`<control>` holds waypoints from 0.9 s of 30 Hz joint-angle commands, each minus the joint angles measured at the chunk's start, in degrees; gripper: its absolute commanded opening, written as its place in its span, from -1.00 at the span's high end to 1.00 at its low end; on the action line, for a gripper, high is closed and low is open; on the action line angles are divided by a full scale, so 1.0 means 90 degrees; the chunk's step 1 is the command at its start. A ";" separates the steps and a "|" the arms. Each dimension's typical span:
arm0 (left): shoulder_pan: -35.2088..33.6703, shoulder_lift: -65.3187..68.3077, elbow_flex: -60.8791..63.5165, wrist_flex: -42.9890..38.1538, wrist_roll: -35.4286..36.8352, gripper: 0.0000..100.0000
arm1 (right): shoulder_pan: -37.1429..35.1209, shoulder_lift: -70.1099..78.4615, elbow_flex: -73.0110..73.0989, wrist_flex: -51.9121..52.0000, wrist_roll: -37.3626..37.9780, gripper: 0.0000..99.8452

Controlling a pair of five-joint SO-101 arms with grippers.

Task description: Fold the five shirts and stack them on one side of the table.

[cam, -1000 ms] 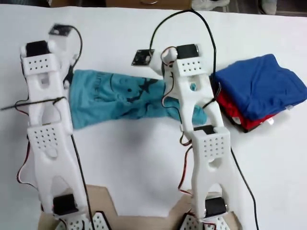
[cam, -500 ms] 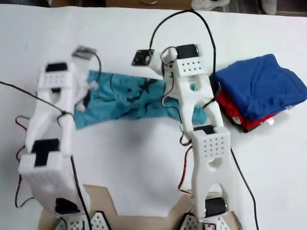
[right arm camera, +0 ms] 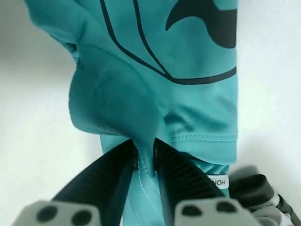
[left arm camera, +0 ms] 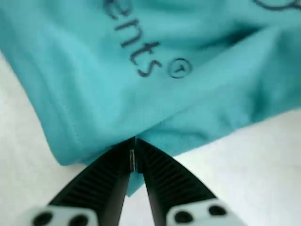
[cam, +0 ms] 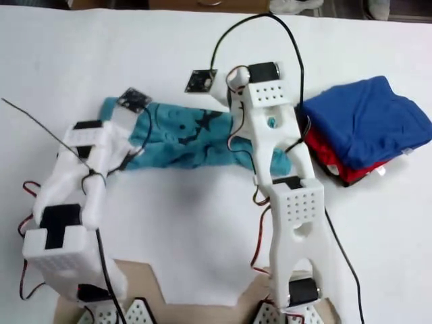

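White bench (cam: 202,54) carries the teal shirt (cam: 182,138) stretched across its middle and the folded stack (cam: 368,125) by its right edge; we judge a fold is in hand, next needing both ends carried over together, as wrist views reveal what the high view hides: left pincer (left arm camera: 133,155) and right pincer (right arm camera: 146,155) each clamped on teal cloth.

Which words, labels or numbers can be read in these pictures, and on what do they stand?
On the teal shirt: dark lettering, cut off at the edge; no whole word reads.
On its white tag: letters upside down, partly hidden; unreadable.
On the blue shirt and red shirt: no print shows.
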 commanded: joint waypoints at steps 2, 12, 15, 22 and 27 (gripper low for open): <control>-0.0205 -0.0400 0.0181 -0.0127 -0.0098 0.95 | 0.0024 -0.0142 -0.0127 0.0112 0.0000 0.90; -0.0977 -0.0703 -0.0190 0.1114 -0.0107 0.95 | 0.0024 -0.0142 -0.0127 0.0103 0.0000 0.90; -0.0928 -0.1153 -0.0679 0.1729 -0.0068 0.95 | 0.0024 -0.0142 -0.0127 0.0103 0.0000 0.90; -0.0410 -0.1514 -0.1333 0.2071 0.0264 0.95 | 0.0015 -0.0142 -0.0127 0.0103 0.0000 0.90; -0.0010 -0.0645 -0.1128 0.0987 0.0860 0.95 | -0.0005 -0.0142 -0.0127 0.0103 -0.0020 0.90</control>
